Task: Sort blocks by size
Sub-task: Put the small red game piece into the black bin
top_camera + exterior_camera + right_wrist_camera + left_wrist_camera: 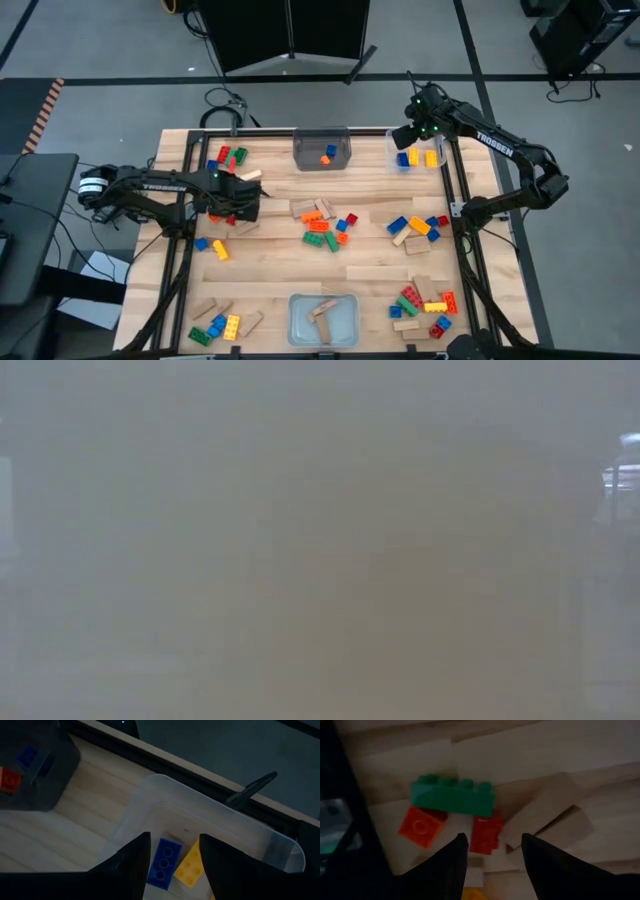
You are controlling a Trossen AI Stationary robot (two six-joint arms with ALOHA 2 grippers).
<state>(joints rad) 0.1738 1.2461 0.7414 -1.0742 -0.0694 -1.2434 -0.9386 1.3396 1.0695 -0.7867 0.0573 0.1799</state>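
Left gripper (490, 851), jaws apart and empty, hovers over a green brick (452, 795), red brick (486, 834) and tan wooden block (540, 812) at the table's left. Right gripper (174, 851), jaws apart and empty, hangs above the far-right clear bin (210, 805) holding a blue brick (164, 860) and yellow brick (189, 866).
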